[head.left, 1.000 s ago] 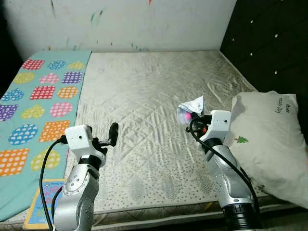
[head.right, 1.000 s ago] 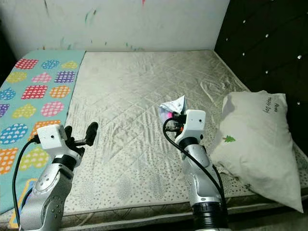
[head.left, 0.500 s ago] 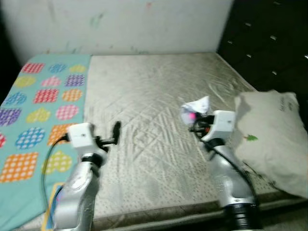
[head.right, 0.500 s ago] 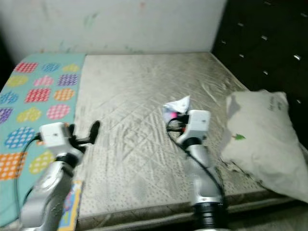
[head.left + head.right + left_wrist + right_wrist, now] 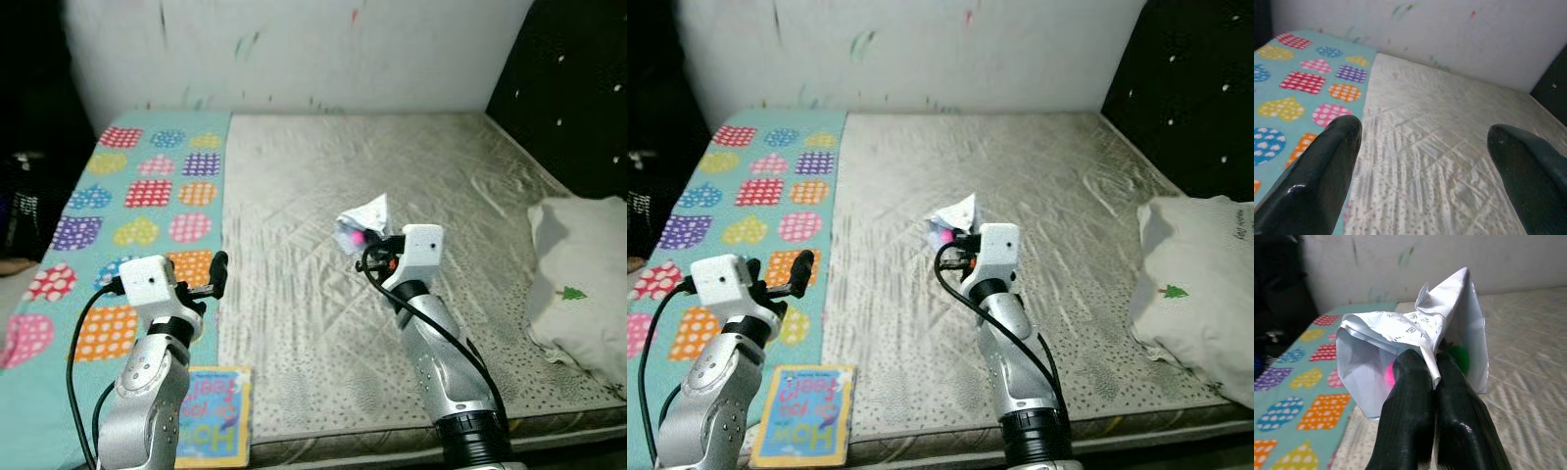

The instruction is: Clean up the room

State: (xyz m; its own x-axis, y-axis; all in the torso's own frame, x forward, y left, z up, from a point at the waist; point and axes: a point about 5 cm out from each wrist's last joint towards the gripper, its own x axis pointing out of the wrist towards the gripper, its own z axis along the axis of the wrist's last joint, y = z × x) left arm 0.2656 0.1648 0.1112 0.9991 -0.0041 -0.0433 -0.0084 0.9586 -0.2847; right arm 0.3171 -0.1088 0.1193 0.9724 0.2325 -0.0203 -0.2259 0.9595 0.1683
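One item in transit: right pincer [image 5: 1432, 382] is clamping white paper bag [image 5: 1400, 357] above the mattress [image 5: 323, 176]. Left pincer [image 5: 1425, 161] is hanging apart, empty. Recommend keeping grip firm, bag upright en route to disposal.

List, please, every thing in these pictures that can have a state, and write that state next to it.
right gripper: shut on the white bag, held above the mattress.
white bag: pinched at its edge, mouth open, pink and green items inside.
left gripper: open, holding nothing.
pillow: lying on the mattress.
book: closed, flat on the patterned sheet.
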